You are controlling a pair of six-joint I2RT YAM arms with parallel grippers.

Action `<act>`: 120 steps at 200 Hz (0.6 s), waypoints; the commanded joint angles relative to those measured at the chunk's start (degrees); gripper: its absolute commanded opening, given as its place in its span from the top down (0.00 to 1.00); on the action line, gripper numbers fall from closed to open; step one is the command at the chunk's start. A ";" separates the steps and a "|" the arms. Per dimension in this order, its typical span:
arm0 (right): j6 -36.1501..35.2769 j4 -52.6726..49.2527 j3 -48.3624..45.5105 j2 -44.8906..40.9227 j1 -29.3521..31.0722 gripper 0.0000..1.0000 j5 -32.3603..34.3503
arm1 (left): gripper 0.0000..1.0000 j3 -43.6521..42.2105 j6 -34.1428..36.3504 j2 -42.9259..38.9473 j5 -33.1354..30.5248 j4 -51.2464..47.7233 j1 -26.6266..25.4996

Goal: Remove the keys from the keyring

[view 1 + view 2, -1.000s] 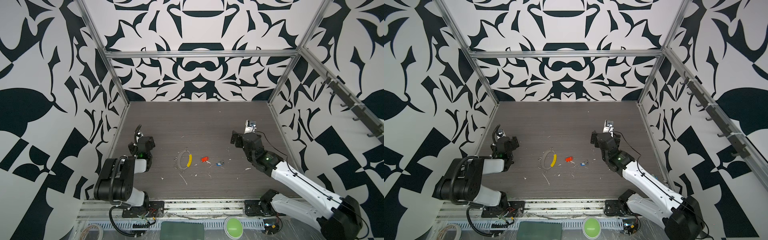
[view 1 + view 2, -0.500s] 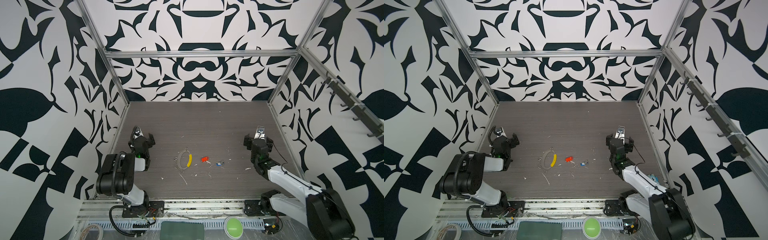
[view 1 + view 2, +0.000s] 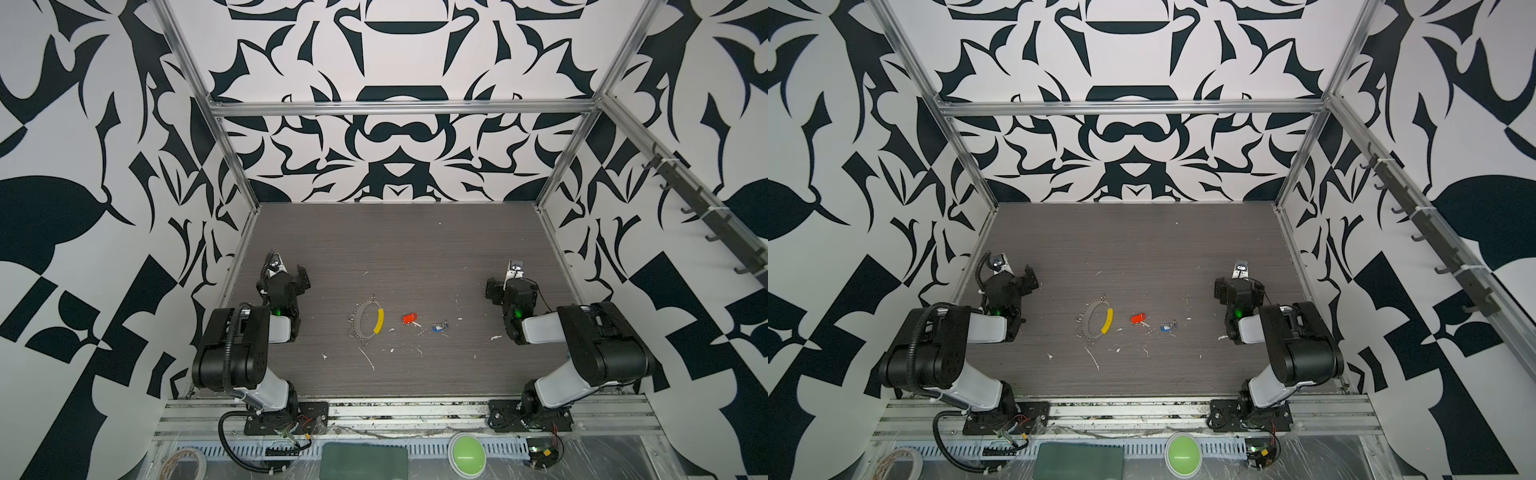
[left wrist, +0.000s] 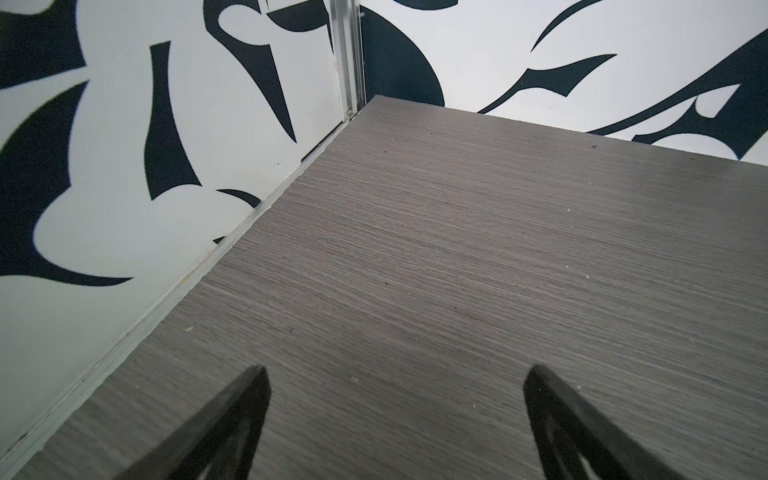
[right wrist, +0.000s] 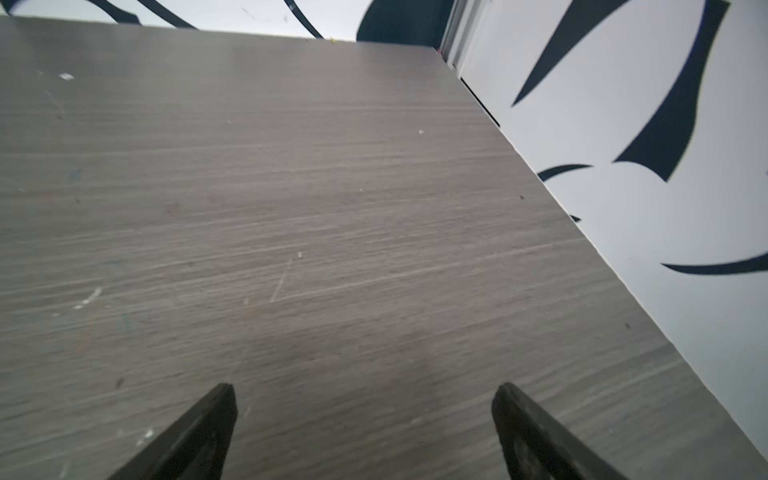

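Matt grey wood-grain table [image 3: 395,249], thin metal-wire keyring [image 3: 377,322] with yellow plastic sleeve [image 3: 1108,322], plastic-headed keys [image 3: 409,318].

Grey wood-grain tabletop [image 3: 374,249] strewn with white scraps [image 3: 366,357]; beyond its near edge, a tape roll [image 3: 183,463], dark green pad [image 3: 365,460] and green dome [image 3: 466,454].

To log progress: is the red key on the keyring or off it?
Off. The red key lies apart from the keyring, bare table between them.

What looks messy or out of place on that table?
Small white scraps litter the table near the keyring, red key and blue key. They are too small to identify. Nothing else looks odd.
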 commanded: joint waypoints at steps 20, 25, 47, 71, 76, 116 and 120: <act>0.20 4.50 0.70 -0.97 0.06 0.00 -1.07 | 0.01 0.11 -0.21 0.35 0.29 1.32 0.14; 0.18 4.82 0.57 -0.96 0.01 0.00 -1.07 | 0.01 0.09 -0.20 0.35 0.30 1.35 0.14; 0.18 4.63 0.39 -1.25 0.06 0.00 -1.16 | 0.01 -0.01 -0.19 0.28 0.29 1.42 0.13; 0.18 4.80 0.40 -1.14 -0.02 0.00 -1.16 | 0.01 -0.11 -0.22 0.27 0.31 1.46 0.08; 0.18 4.80 0.39 -1.15 0.04 0.00 -1.16 | 0.01 -0.14 -0.21 0.30 0.26 1.49 0.07; 0.10 4.91 0.49 -0.85 0.04 0.00 -1.20 | 0.01 -0.10 -0.18 0.27 0.31 1.51 0.13; 0.03 4.78 0.71 -0.72 0.06 0.00 -1.18 | 0.01 -0.14 -0.21 0.27 0.29 1.51 0.09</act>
